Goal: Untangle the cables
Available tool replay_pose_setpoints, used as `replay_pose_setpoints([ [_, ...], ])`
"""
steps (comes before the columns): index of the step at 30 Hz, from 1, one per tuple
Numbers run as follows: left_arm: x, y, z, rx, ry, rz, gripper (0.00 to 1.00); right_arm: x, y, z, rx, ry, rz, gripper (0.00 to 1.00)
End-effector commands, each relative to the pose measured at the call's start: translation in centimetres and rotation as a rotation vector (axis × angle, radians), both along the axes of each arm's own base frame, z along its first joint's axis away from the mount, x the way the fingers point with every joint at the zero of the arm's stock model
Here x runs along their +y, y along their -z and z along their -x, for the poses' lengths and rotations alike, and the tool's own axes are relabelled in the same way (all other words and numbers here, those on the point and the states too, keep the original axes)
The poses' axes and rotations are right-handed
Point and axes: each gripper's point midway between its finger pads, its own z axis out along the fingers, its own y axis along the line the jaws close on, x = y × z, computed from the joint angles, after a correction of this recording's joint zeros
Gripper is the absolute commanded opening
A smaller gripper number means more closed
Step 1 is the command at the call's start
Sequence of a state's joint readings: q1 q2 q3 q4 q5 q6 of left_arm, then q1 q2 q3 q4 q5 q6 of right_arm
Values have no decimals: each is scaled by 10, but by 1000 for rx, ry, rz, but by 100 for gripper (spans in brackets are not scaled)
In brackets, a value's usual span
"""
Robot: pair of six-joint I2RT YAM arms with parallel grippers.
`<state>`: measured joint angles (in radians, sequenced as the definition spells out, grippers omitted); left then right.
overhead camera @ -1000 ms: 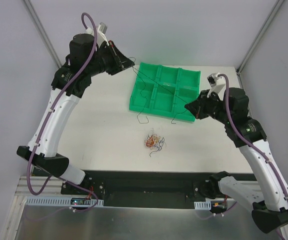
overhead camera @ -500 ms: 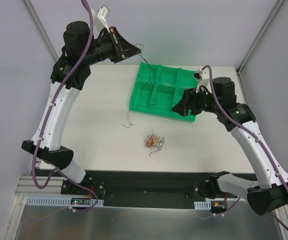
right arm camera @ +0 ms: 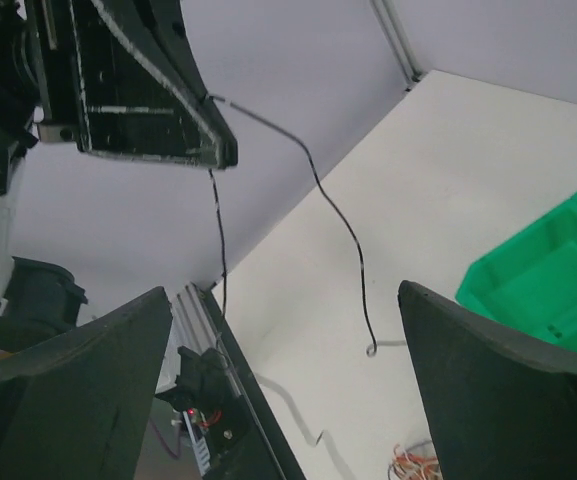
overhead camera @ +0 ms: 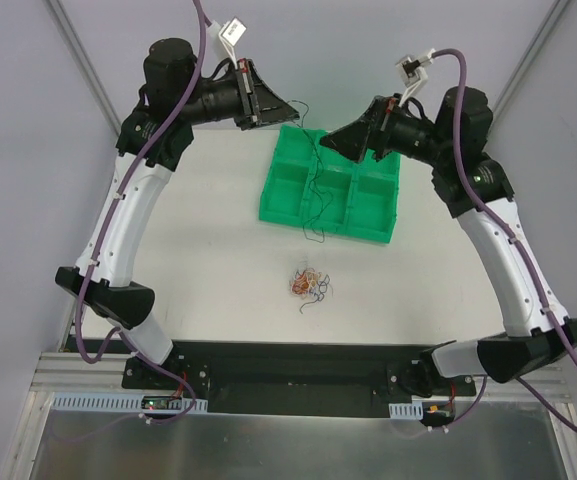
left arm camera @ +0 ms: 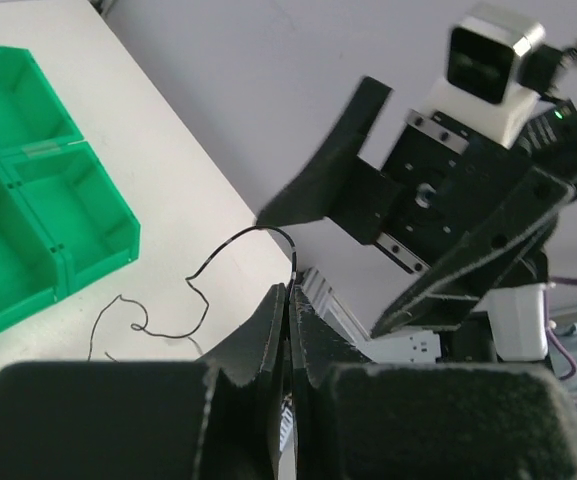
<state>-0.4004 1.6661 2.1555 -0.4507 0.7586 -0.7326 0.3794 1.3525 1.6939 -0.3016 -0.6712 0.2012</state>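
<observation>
Two grippers, one green tray and two groups of cable are shown. Overhead view: the left gripper (overhead camera: 278, 108) and the right gripper (overhead camera: 340, 135) are both raised above the far side of the table (overhead camera: 198, 250), their tips facing each other over the green tray (overhead camera: 373, 230), which has six compartments in two rows of three. One black wire (overhead camera: 314, 200) hangs from the left gripper's tip and runs down across the tray's middle column to just past its near wall; whether its lower end touches the table cannot be told. One tangle of cables (overhead camera: 306, 284), red, orange and white, lies on the table near the tray's near side, apart from both grippers. Left wrist view: the left gripper (left arm camera: 286, 300) has its fingers pressed together on the black wire (left arm camera: 200, 275), a pinch the overhead view does not resolve, and the wire curls away toward the tray (left arm camera: 28, 200); the right gripper's two fingers stand spread, with nothing between them. Right wrist view: the right gripper (right arm camera: 283, 300) stands wide, its fingers at the left and right edges of the frame; the black wire (right arm camera: 318, 180) leaves the left gripper (right arm camera: 148, 90) in two strands, and the tangle (right arm camera: 423, 465) shows only at the bottom edge.
</observation>
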Motion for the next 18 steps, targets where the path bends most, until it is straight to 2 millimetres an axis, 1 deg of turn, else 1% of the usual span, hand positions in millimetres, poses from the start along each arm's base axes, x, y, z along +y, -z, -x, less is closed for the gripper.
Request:
replay_pose_setpoints([
  [1,-6,-23,29,-81,108,36,0,22,-29,-6,26,-102,-162,99],
  [3,-9,-21,34,-90,124,31,0,28,-26,-9,64,-130,-193,99],
  [5,-10,-18,36,-81,130,28,0,34,-25,-12,50,-146,-209,99],
  [7,-12,-16,37,-72,135,25,0,39,-19,-7,63,-163,-205,99],
  [8,-13,-17,38,-72,136,28,0,41,-17,0,94,-184,-211,99],
  [9,-15,-17,39,-74,142,28,0,43,-13,2,77,-192,-198,98],
  [11,-17,-20,40,-79,141,32,0,45,-11,7,86,-205,-209,97],
  [14,-16,-24,41,-85,130,36,0,45,-15,16,95,-222,-248,94],
  [15,-16,-21,40,-81,127,32,0,44,-17,20,89,-226,-261,93],
  [18,-16,-18,40,-76,126,28,0,36,-13,26,81,-193,-266,89],
])
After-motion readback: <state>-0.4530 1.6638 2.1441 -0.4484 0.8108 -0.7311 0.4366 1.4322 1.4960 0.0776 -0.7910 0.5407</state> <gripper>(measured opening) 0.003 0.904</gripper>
